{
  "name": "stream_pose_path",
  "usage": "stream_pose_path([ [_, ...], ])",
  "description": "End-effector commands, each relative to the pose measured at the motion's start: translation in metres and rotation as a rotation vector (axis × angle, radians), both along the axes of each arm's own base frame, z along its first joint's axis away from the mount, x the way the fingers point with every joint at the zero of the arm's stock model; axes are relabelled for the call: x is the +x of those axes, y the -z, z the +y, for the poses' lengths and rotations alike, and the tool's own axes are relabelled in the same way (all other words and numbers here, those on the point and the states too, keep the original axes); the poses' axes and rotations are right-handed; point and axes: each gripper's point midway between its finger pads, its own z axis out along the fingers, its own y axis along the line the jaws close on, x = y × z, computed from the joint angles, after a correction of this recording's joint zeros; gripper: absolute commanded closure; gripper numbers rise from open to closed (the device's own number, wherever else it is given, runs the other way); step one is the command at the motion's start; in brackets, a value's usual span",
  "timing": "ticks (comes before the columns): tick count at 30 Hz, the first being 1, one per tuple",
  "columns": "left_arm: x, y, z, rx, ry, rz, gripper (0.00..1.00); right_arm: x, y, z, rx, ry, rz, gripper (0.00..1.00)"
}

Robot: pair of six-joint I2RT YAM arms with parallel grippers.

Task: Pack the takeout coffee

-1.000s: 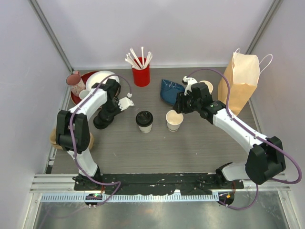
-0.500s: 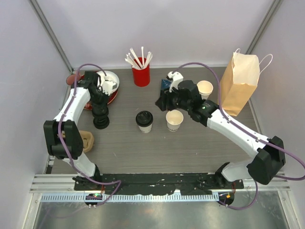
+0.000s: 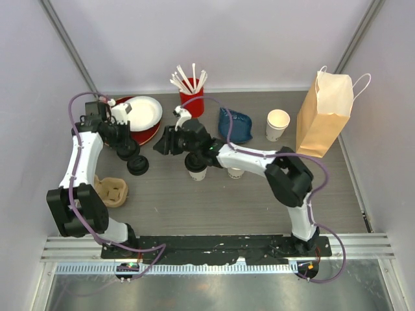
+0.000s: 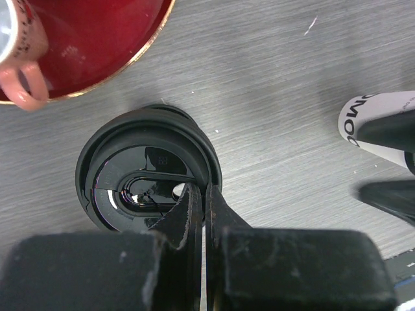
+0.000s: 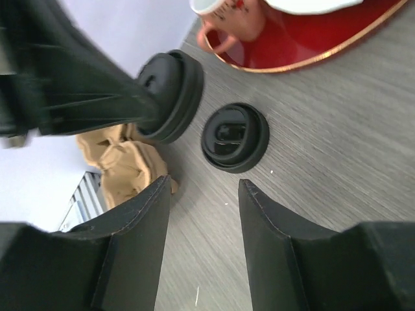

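Frame centre, lidded cup [image 3: 197, 173]: likely light, thin-walled, crushable; grasp mid-wall, gently. Right gripper [image 5: 203, 184] part-open, empty; left gripper [image 4: 202, 189] closed at loose lid [image 4: 130, 162] rim.

Closed left gripper [image 4: 203, 195] over black lid [image 4: 148, 170], red plate [image 4: 97, 45], pink mug [image 4: 19, 55]

On the left arm [image 3: 76, 159]: folded at the elbow by the left edge, forearm running up and away, wrist turned inward and pointing down. On the left gripper [image 4: 202, 194]: fingers [image 4: 190, 217] pressed flat together. On the right arm [image 3: 249, 157]: stretched far across to the left, low over the desk [image 3: 194, 201], forearm roughly level, though hard to judge from above. On the right gripper [image 5: 202, 184]: fingers parted about halfway, gripping nothing.
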Motion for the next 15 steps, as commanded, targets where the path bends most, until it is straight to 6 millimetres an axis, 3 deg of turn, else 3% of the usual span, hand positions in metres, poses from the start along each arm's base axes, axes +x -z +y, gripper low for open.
stream_pose_path([
  [1,0.004,-0.010,-0.010,-0.104,-0.039,-0.051,1.00,-0.003,-0.047,0.047,0.210,-0.048,0.013,0.49],
  [2,0.003,-0.009,-0.009,-0.110,-0.045,-0.050,1.00,-0.006,-0.044,0.055,0.215,-0.066,0.025,0.49],
  [3,0.003,-0.007,-0.009,-0.116,-0.051,-0.049,1.00,-0.004,-0.027,0.062,0.197,-0.068,0.047,0.50],
  [4,0.004,-0.008,-0.008,-0.121,-0.063,-0.054,1.00,-0.002,-0.032,0.068,0.214,-0.068,0.051,0.50],
  [6,0.004,-0.007,-0.007,-0.131,-0.075,-0.056,1.00,0.002,-0.013,0.073,0.197,-0.060,0.082,0.52],
  [15,0.009,-0.007,0.000,-0.183,-0.132,-0.070,1.00,0.007,0.013,0.087,0.203,-0.049,0.155,0.59],
])
